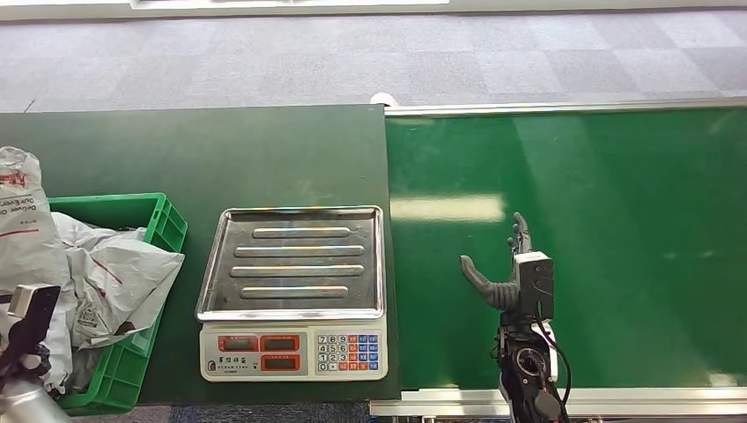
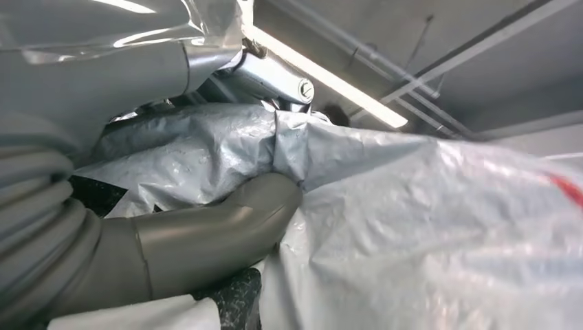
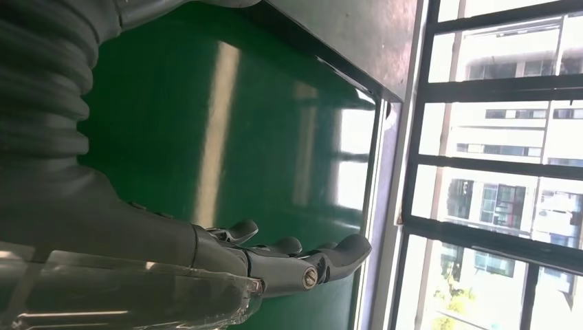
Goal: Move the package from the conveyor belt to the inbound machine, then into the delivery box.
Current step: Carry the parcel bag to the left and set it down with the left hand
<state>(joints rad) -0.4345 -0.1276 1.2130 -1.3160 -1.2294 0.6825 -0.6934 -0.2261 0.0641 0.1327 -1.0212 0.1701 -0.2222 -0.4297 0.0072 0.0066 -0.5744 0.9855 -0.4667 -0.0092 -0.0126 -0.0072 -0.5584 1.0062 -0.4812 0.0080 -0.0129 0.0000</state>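
Note:
A grey plastic package (image 1: 22, 220) with red print stands upright over the left part of the green delivery box (image 1: 167, 225). My left hand (image 1: 26, 339) grips it from below; up close its thumb (image 2: 206, 234) presses into the crinkled package (image 2: 426, 227). The other fingers are hidden. My right hand (image 1: 506, 282) hovers open over the bare green conveyor belt (image 1: 617, 247), near its left end, fingers stretched out and holding nothing (image 3: 275, 258). The inbound machine (image 1: 295, 352), a scale with a bare steel tray (image 1: 299, 260), sits between box and belt.
More grey packages (image 1: 114, 273) lie crumpled in the box. The scale and box stand on a dark green table (image 1: 220, 150). The belt's metal rail (image 1: 564, 107) runs along the far side, with grey carpet beyond.

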